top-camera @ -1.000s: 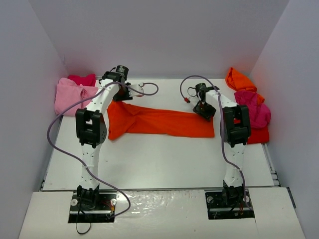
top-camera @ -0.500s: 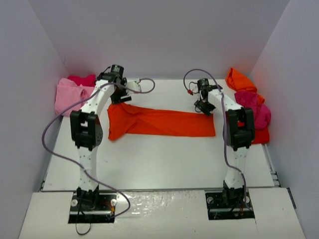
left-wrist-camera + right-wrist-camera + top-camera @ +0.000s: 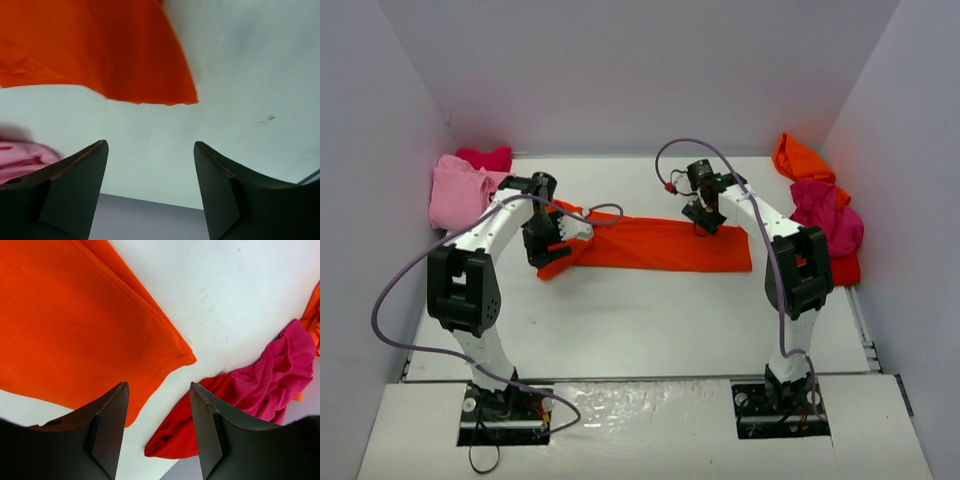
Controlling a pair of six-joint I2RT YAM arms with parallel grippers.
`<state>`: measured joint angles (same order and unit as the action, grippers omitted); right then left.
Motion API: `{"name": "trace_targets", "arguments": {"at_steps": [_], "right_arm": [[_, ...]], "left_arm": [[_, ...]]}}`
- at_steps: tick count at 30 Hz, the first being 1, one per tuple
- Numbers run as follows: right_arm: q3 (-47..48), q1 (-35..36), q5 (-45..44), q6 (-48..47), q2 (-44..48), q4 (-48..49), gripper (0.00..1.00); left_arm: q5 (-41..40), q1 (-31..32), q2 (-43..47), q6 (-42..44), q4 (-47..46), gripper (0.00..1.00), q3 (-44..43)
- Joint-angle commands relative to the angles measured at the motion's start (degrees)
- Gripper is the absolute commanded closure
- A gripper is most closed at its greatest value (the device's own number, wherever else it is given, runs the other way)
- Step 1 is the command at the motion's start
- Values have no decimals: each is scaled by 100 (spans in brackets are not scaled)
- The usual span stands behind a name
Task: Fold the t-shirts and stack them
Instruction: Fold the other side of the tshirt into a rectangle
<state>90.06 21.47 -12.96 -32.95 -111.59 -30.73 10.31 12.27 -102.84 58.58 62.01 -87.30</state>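
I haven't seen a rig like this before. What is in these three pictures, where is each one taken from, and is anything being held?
The machine is a pair of white robot arms, the left arm and the right arm, bolted at the near edge of a white table. The wide picture comes from a fixed camera above and behind them. The other two come from a camera on each wrist, so the dark shapes at the bottom are that arm's own fingers.

A long orange-red t-shirt lies spread across the middle. The left tool hangs over its left end and the right tool over its right half. Both are open and hold nothing.

A light pink shirt lies heaped at the far left. An orange shirt, a magenta shirt and a red shirt are piled at the right.
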Motion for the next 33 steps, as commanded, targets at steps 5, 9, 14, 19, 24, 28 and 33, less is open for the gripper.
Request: {"name": "trace_targets", "arguments": {"at_steps": [5,9,14,19,24,28,33], "right_arm": [[4,77,-105,214,-63,-138,51],[-66,73,-174,185,-129,-135,51],[-85,59,-198,183,-233,-134,51],[-99,59,-184,175,-316,-122,51],[-103,59,-172,192,-363,-108,51],[-94,68,-163,201,-373,-108,51],[-166,68,-171,192,-337,-92,51]], "left_arm": [[581,-28,-569,-229,179,35,-227],[622,-61,-827,-287,82,36,-456],[622,-191,-1080,-383,-4,36,-799],[584,-236,-1000,-382,-22,36,-877],[533,-338,-931,-365,-23,36,-920],[556,-399,-1189,-373,119,36,-1103],[694,-409,-1395,-418,175,40,-1252]]}}
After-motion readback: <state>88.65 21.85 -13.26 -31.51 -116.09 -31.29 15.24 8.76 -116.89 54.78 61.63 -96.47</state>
